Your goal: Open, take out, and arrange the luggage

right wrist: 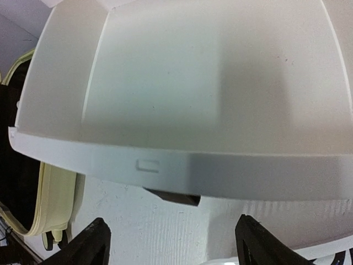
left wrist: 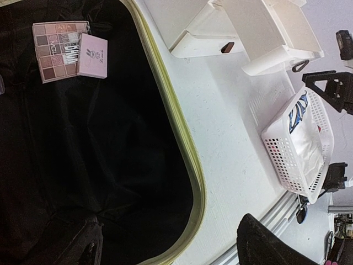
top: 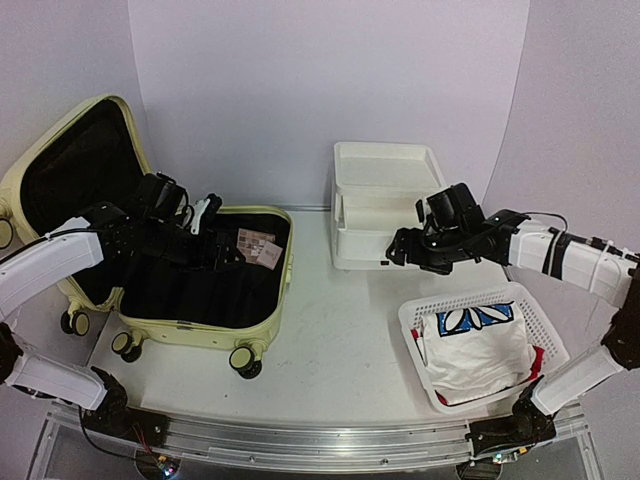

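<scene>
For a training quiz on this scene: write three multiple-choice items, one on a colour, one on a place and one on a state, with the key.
1. What colour is the print on the white cloth in the white mesh plastic basket?
A) green B) blue C) orange

2. Where do the pink rectangular cosmetic palettes lie?
A) in the basket B) on the white plastic drawer box C) inside the pale yellow-green hard-shell suitcase

3. How is the suitcase?
A) open, lid raised B) zipped shut, lying flat C) shut, standing on its wheels

Key: 1 B, the pattern shows blue in the top view. 2 C, the palettes rest on the suitcase's black lining. 3 A, the lining is exposed and the lid stands up at its left side.
</scene>
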Robot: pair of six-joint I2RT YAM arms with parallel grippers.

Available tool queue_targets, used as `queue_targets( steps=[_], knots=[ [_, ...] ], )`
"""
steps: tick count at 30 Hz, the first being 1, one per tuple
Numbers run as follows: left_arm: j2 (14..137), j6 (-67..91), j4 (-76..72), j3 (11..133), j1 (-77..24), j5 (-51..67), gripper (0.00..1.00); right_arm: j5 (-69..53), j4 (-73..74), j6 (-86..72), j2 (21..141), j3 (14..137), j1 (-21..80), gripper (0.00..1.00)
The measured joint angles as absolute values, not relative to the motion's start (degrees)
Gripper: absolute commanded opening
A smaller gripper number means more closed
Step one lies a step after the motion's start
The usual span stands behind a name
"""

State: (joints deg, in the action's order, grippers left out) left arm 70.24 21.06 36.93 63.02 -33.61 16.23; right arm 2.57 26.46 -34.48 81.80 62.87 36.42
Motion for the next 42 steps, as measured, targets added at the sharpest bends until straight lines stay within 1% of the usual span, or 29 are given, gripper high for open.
queue_targets(
  steps=[1, 2, 6, 9, 12, 18, 21, 25, 27, 31, 38, 42],
  knots=[
    [70.26, 21.06, 36.93, 63.02, -33.61, 16.23, 0.85, 2.44, 27.24, -34.26, 80.99, 62.74, 36.42, 0.95],
    [70.28, 21.06, 36.93, 63.02, -33.58, 16.23, 0.86, 2.33, 28.01, -34.3, 80.09, 62.54, 36.42, 0.98],
    [71.94, 21.02, 36.97, 63.7, -32.38, 16.73, 0.87, 2.68, 32.86, -32.03, 72.79, 60.69, 36.42, 0.98],
    [76.6, 20.97, 37.01, 66.5, -28.36, 18.46, 0.87, 4.84, 37.04, -30.26, 67.0, 59.99, 36.42, 0.98],
    [83.81, 20.8, 37.01, 71.09, -23.16, 20.91, 0.87, 7.66, 41.28, -28.69, 61.73, 59.2, 36.42, 0.98],
    [102.5, 20.84, 36.93, 84.82, -16.34, 25.63, 0.77, 10.72, 47.27, -27.68, 55.86, 58.04, 36.42, 0.98],
    [111.92, 20.95, 35.64, 91.81, -14.81, 27.33, 0.76, 11.31, 49.36, -27.64, 53.98, 57.93, 36.42, 0.98],
    [119.44, 21.08, 34.83, 95.66, -13.89, 27.77, 0.78, 11.6, 51.13, -27.66, 51.31, 57.67, 36.42, 0.98],
    [121.34, 21.06, 34.83, 95.88, -13.74, 27.31, 0.77, 11.7, 52.16, -27.7, 49.84, 57.54, 36.42, 0.98],
    [123.72, 21.28, 32.73, 95.72, -13.67, 28.45, 0.7, 12.25, 53.41, -27.7, 47.68, 57.32, 36.42, 0.98],
    [124.29, 23.07, 26.02, 92.16, -13.67, 32.21, 0.64, 12.45, 53.84, -27.66, 48.51, 57.32, 36.42, 0.98],
    [125.47, 24.4, 23.31, 92.16, -13.67, 33.91, 0.55, 12.34, 53.93, -27.66, 49.76, 57.34, 36.42, 0.98]
  ],
)
